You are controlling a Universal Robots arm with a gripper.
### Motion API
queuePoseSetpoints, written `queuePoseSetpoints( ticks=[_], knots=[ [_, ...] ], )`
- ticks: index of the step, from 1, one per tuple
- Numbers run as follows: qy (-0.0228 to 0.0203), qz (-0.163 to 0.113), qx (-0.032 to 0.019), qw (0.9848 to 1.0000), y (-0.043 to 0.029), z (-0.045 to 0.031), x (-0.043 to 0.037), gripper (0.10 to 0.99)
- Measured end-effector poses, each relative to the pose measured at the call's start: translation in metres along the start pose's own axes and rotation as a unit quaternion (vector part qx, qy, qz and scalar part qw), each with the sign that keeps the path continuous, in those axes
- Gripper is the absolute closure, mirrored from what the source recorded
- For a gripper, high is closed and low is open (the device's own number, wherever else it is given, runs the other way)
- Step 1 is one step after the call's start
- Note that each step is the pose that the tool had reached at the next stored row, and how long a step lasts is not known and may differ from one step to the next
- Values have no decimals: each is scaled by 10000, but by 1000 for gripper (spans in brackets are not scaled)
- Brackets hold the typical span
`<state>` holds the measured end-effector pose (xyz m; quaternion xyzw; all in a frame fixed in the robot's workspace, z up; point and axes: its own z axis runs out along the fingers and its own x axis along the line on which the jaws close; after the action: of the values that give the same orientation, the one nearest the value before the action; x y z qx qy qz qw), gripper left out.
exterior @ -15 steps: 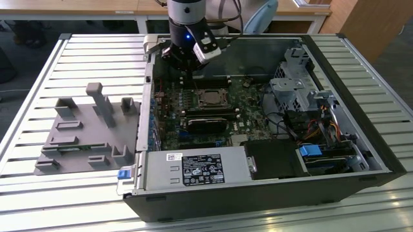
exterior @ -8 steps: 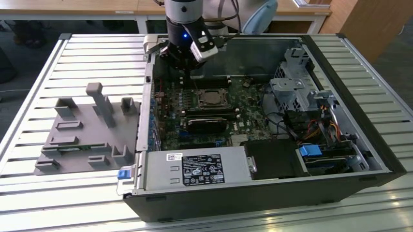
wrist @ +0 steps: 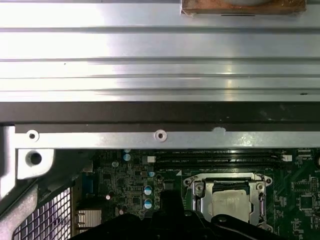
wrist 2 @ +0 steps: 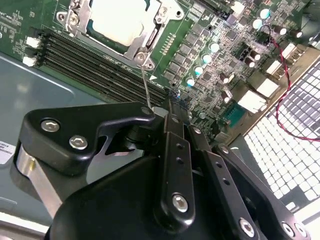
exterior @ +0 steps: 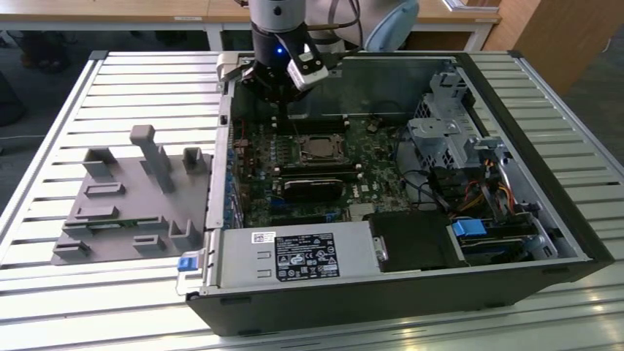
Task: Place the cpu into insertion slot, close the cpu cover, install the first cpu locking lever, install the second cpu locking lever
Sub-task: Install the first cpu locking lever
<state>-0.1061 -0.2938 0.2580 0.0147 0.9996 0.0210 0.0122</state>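
cpu point(wrist 2: 117, 20): lying flat in its socket on the motherboard point(wrist 2: 210, 55), silvery top facing up.
cpu cover point(wrist 2: 139, 47): lying down over the chip, framing its edges.
locking lever point(wrist 2: 145, 85): rising as a thin wire from the socket's corner, its free end reaching the fingertips.
gripper point(wrist 2: 161, 111): hanging just above the socket's edge beside the memory slots point(wrist 2: 100, 70), fingers drawn together at the lever's end.
computer case point(exterior: 546, 241): lying open on the slatted table point(exterior: 58, 292), with a grey fixture tray point(exterior: 127, 212) sitting at the exterior view's left.
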Motion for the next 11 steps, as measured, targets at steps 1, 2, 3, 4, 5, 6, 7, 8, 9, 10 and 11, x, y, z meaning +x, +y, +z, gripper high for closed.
queuePoseSetpoints(
  ticks=[1,2,3,4,5,6,7,8,9,10,11],
  knots=[
    [0,0,0,10000,3,0,-7,980],
    [0,1,0,10000,5,1,-15,980],
    [0,1,0,10000,7,1,-26,980],
    [0,1,0,10000,10,2,-41,980],
    [0,1,0,10000,13,3,-58,980],
    [0,1,0,10000,16,4,-78,980],
    [0,1,0,10000,19,5,-102,980],
    [0,1,0,10000,21,7,-128,980],
    [0,1,0,10000,23,9,-157,980],
    [0,1,0,10000,26,11,-191,980],
    [0,1,0,10000,30,15,-232,980]
  ],
)
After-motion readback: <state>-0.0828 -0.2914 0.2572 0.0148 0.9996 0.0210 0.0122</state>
